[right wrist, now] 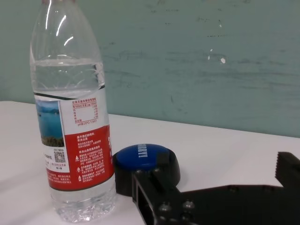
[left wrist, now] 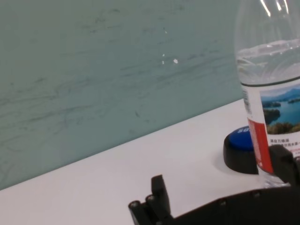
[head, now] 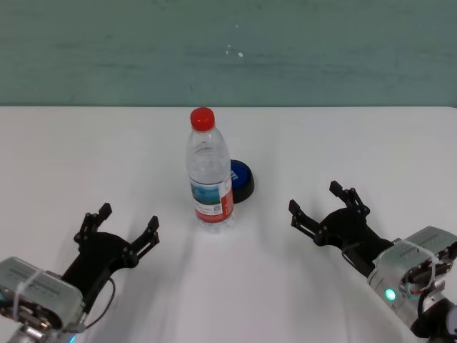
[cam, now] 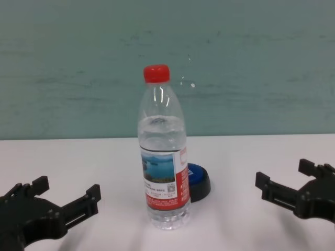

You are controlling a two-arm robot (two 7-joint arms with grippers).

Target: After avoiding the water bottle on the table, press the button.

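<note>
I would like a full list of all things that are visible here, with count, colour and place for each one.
bottle: one, clear with red cap and a red, white and blue label, upright at the middle of the table.
button: one, blue top on black base, just behind the bottle and to its right, partly hidden by it.
table: one, white, under everything.
wall: one, green, behind the table's far edge.
left tool: one, black, open, at the near left of the table, apart from the bottle.
right tool: one, black, open, at the near right, apart from the button.
</note>
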